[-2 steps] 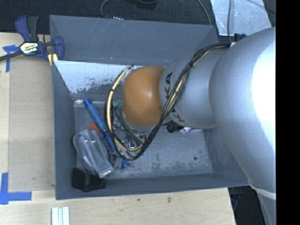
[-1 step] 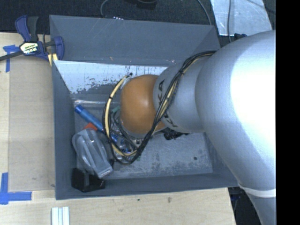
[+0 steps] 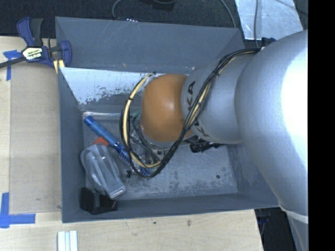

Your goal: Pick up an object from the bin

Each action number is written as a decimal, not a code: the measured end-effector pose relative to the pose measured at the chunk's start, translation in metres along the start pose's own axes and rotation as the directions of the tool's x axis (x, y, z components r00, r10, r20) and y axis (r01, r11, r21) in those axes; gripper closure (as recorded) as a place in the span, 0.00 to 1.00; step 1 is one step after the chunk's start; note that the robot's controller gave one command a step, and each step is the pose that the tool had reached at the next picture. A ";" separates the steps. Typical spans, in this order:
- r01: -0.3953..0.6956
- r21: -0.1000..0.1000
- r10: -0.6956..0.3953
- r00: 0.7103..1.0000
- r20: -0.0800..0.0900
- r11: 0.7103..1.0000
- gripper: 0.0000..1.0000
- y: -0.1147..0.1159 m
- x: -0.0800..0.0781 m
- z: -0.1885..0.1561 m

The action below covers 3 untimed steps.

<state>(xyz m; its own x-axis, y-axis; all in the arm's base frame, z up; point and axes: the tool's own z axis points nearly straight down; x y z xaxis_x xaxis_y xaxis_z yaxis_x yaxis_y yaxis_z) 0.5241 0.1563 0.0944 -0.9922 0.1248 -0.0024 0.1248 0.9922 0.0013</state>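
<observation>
The silver arm (image 3: 261, 98) comes in from the view's right and ends in the orange cover (image 3: 163, 107) on its wrist, which serves here as the landmark. The grey metal bin (image 3: 152, 43) lies around and beneath the orange cover, its floor bare and scuffed to the lower right of it. Black and yellow cables (image 3: 128, 114) loop down the left flank of the orange cover and gather below it. There, just under the orange cover's lower left edge, sits the gripper (image 3: 137, 161), low over the bin floor; the cables and the cover hide its working end, so I cannot tell whether it is open, closed or gripping anything. Down and to the left of the orange cover lies a clear plastic piece (image 3: 103, 172), ribbed and roughly oblong, tilted on the floor. A blue brush (image 3: 107, 136) lies slantwise left of the orange cover, its lower end running in beside the gripper and close above the clear plastic piece; it is the thing nearest the gripper. Farthest from the orange cover, in the corner to its lower left, sits a small black block (image 3: 96, 201). An orange bit (image 3: 100, 140) lies against the blue brush.
</observation>
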 end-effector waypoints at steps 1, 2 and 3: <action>0.288 0.001 -0.288 0.958 0.010 0.958 0.00 -0.004 0.017 0.006; -0.043 -0.003 0.043 0.999 0.005 0.999 1.00 -0.012 0.004 0.023; -0.042 -0.003 0.042 0.999 0.006 0.999 1.00 -0.012 0.003 0.023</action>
<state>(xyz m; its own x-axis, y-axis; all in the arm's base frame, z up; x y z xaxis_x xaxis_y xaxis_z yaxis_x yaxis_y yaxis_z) 0.5197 0.1444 0.0710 -0.9860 0.1665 -0.0081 0.1665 0.9860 0.0044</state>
